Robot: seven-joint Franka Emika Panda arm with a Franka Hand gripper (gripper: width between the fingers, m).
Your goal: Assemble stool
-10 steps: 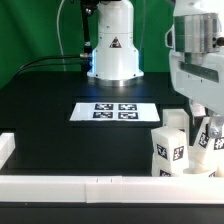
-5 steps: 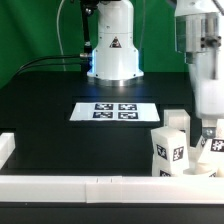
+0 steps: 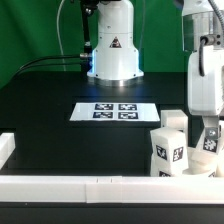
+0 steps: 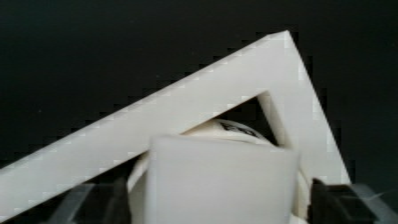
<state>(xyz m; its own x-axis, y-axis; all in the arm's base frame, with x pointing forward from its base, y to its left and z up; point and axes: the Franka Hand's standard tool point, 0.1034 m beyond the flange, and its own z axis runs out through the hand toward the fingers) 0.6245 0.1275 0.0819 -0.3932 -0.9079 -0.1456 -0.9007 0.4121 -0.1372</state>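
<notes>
I'm gripping a leg, upright between my jaws, which are closed on it.

A: Any legible markings, exterior view?

B: One warning sign, a black triangle on a pale label, on the white arm base. Its symbol cannot be made out.

A: Printed text or numbers?

B: None readable. The marker board carries four black-and-white square tags, patterns only, no characters.

A: The stool parts?

B: A leg bears a similar square tag on its front face. Another tag shows partly on the piece beside it. No letters, brands or digits.

A: Wrist view?

B: Nothing to read.
</notes>
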